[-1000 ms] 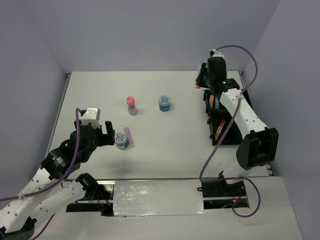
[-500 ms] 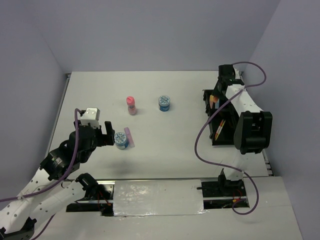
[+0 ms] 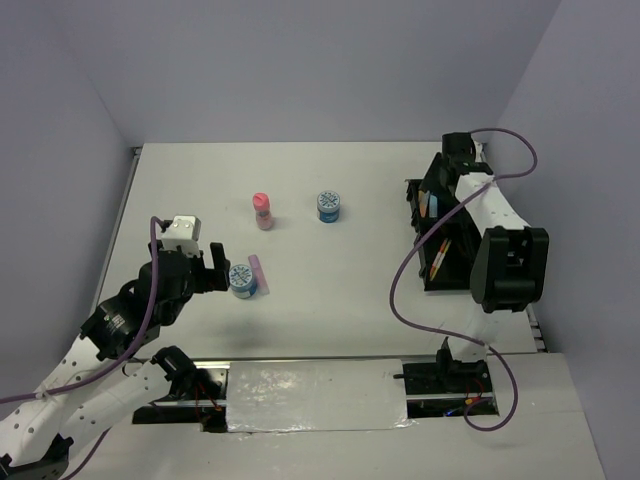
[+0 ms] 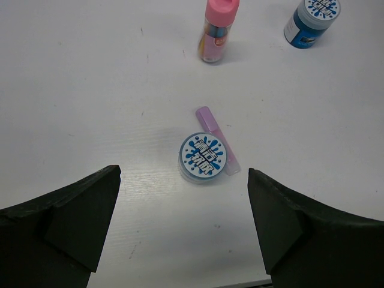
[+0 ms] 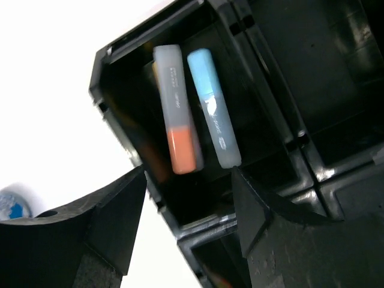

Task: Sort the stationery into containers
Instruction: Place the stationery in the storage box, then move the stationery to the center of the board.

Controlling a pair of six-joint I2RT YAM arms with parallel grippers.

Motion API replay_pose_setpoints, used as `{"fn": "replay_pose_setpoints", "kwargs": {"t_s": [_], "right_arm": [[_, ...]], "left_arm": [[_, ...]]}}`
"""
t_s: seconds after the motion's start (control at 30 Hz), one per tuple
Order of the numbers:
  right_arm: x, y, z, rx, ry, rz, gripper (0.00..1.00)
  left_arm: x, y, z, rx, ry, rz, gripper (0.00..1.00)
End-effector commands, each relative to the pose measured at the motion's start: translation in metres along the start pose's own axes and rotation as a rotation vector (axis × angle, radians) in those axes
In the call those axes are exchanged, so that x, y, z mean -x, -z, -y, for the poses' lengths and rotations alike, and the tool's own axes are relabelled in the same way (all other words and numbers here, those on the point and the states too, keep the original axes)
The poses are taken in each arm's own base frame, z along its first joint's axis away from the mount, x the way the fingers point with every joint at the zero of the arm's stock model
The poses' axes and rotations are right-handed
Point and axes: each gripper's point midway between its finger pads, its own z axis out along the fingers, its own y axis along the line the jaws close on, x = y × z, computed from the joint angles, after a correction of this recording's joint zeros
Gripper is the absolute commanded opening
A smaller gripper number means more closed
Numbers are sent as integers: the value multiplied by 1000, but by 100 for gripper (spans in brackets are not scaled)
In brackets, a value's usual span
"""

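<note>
White surface (image 3: pixel 340 300), lilac walls on three sides.

Left tool (image 4: pixel 183 174): fingers wide apart, nothing held, well above the near-left part of the surface. No change from 1 s ago. The arm and every loose item sit where they were.

Right tool (image 5: pixel 189 180): fingers apart, empty, looking down into one compartment of the black tray (image 5: pixel 108 66). 1 s ago this arm stood tall over the tray's far-left corner. Half a second later it had swung right and folded down, and since then it has shifted only slightly.

Just ahead of the left tool is the near tub (image 4: pixel 203 157), patterned lid up, in line with the gap but not touched. A purple marker (image 4: pixel 208 120) lies flat against its right side, one end tucked behind the tub, so the two are in contact. Farther out, and well apart from them, stand the pink bottle (image 4: pixel 216 30) and the second tub (image 4: pixel 312 21), both upright.

On the right side, the compartment under the tool holds an orange-and-grey marker (image 5: pixel 177 114) and a blue marker (image 5: pixel 213 108), side by side and nearly parallel. In the top view, a thin orange pen (image 3: pixel 440 260) shows in a nearer compartment.

Obstruction: in the top view the right arm's links and its purple cable cover much of the tray, so the other compartments can't be read.
</note>
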Motion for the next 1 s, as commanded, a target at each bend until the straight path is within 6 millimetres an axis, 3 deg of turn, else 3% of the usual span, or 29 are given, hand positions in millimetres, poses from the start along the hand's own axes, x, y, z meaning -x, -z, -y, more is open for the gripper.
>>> {"fn": "replay_pose_setpoints", "kwargs": {"t_s": [0.0,0.03,0.07,0.1,0.17,0.2,0.3,0.33,0.4,0.43,0.5,0.57,0.6,0.63,0.7,0.8,0.97], "right_arm": [[17,53,-43,169,39,114,67],[21,75,-59,228,89,162,67],[11,86,-76,279,146,166,68],[-14,109,-117,389,248,158,68],[-43,138,-146,454,361,150,69],[-80,160,-175,519,446,134,70],[-142,183,-203,563,527,113,71],[-177,195,-218,606,580,89,71],[-209,205,-232,636,592,56,71],[-232,208,-242,650,630,39,71],[-250,210,-254,666,640,30,70],[-271,204,-267,662,665,-5,69],[-288,191,-270,636,692,-37,68],[-287,194,-281,646,686,-34,67],[-306,192,-288,643,727,-71,65],[-334,176,-302,611,776,-114,65],[-345,175,-322,646,780,-125,65]], "left_arm": [[12,0,2,-6,-3,38,99],[13,0,1,2,-1,38,99],[14,1,-1,14,3,41,99],[14,1,-10,59,16,44,99],[16,4,-21,123,35,53,99],[17,5,-26,155,63,58,99],[21,13,-45,246,105,86,99],[22,17,-52,271,113,99,99],[24,20,-55,277,133,115,99],[25,21,-54,260,144,127,99],[26,22,-51,238,137,133,99],[26,21,-47,216,132,132,99],[26,20,-47,216,130,130,99],[25,18,-46,216,123,122,99],[24,17,-44,209,115,113,99],[23,14,-41,199,102,103,99],[21,11,-36,180,86,92,99]]}}
